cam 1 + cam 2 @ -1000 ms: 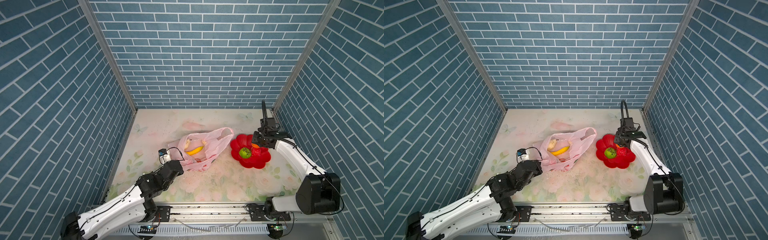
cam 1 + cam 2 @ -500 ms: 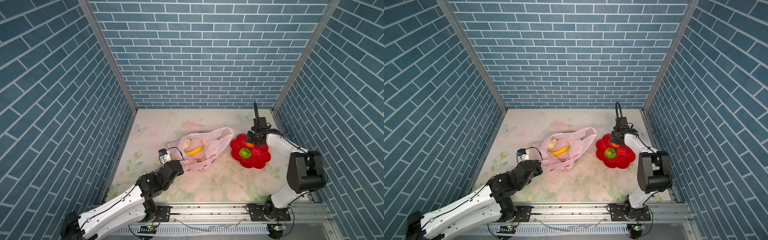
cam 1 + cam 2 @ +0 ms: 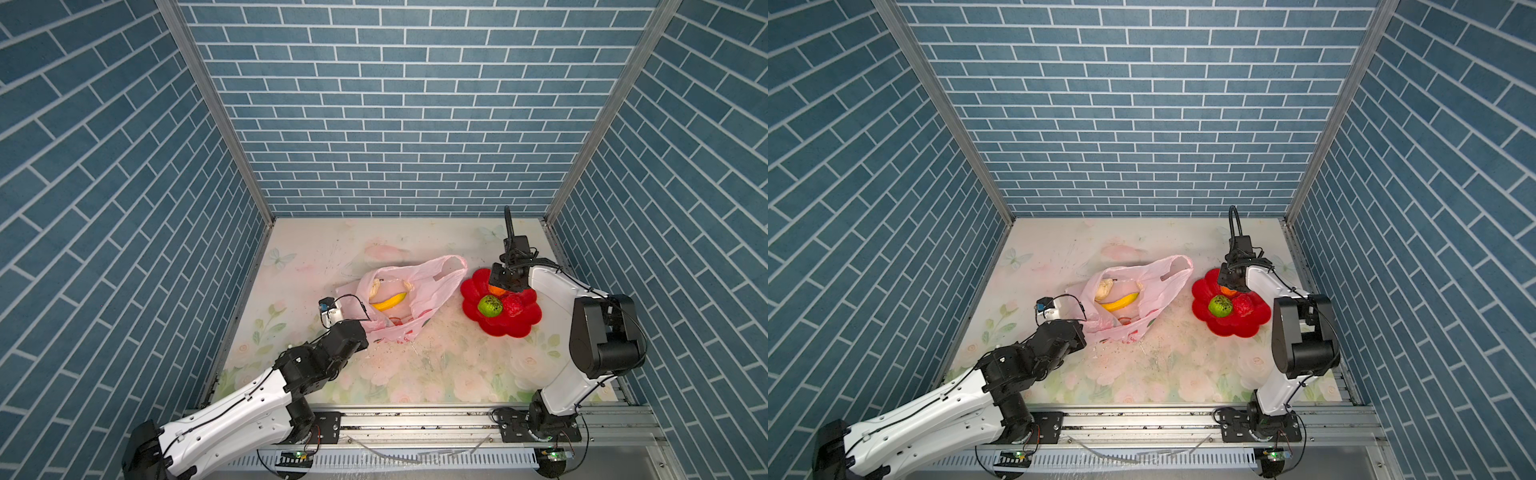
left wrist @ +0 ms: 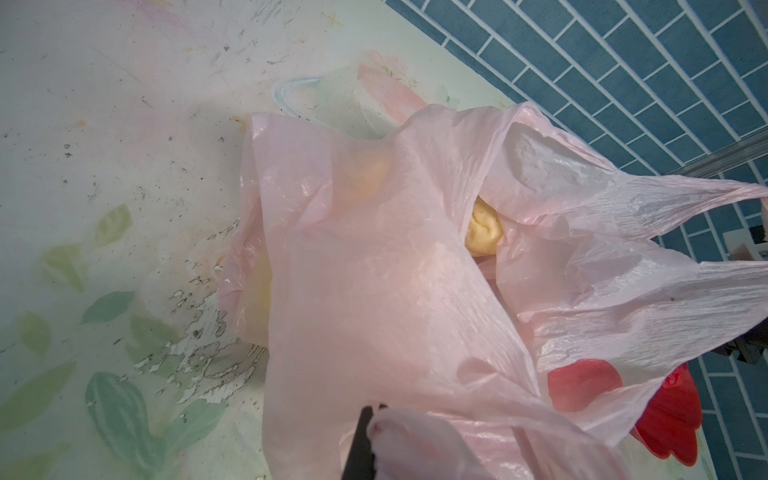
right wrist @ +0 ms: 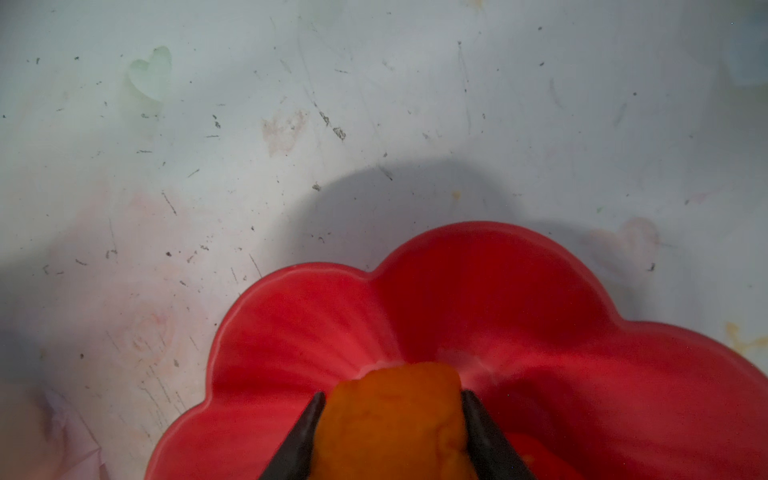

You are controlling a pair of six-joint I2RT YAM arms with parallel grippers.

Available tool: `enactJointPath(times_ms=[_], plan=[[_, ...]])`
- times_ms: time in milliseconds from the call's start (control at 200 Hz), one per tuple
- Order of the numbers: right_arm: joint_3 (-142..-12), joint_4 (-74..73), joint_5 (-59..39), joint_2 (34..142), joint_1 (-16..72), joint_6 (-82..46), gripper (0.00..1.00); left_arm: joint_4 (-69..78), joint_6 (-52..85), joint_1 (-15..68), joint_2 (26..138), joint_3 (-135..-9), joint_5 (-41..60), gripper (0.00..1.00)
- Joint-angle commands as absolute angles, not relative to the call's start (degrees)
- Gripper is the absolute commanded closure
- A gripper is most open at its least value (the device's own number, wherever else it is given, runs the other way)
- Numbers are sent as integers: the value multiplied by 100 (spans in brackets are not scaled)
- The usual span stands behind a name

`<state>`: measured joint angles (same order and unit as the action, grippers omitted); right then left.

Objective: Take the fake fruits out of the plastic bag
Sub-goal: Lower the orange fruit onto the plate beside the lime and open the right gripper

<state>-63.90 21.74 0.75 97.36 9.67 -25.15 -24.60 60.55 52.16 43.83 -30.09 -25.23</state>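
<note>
We see the left gripper [image 4: 372, 419] pinched shut on a fold of the plastic bag [image 3: 432, 286], which lies open beside the red plate [image 5: 498, 291] and holds the banana [image 3: 389, 301] and beige pieces [image 3: 376, 286]. The right gripper [image 5: 392, 399] clamps the orange piece [image 5: 395, 419] over that plate, which carries the green ball [image 3: 489, 305] and red ball [image 3: 513, 306].

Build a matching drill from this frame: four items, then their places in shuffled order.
Items:
1. banana
2. green ball
3. orange piece
4. plastic bag

Places:
A. gripped by the right gripper
B. lying free on the red plate
C. inside the plastic bag
D. pinched by the shut left gripper

Pairs: 1-C, 2-B, 3-A, 4-D
</note>
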Motion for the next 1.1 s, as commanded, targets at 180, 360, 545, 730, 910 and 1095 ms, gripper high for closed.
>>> enactJointPath(times_ms=[180, 360, 545, 730, 910, 1095], plan=[[-6339, 2075, 26, 9938, 950, -2475, 68, -2549, 6016, 5221, 4367, -3084, -2513, 100], [-6354, 2066, 21, 9993, 954, -2476, 65, -2558, 6046, 5220, 4343, -3050, -2514, 100], [-6381, 2048, 35, 10071, 949, -2505, 56, -2558, 6047, 5221, 4351, -3026, -2520, 100], [-6424, 2078, 54, 10116, 952, -2506, 47, -2543, 6053, 5221, 4341, -3006, -2520, 100], [-6468, 2102, 87, 10116, 952, -2506, 40, -2549, 6048, 5221, 4324, -3000, -2524, 100], [-6535, 2145, 104, 10125, 950, -2505, 34, -2558, 6080, 5221, 4258, -2975, -2539, 100]])
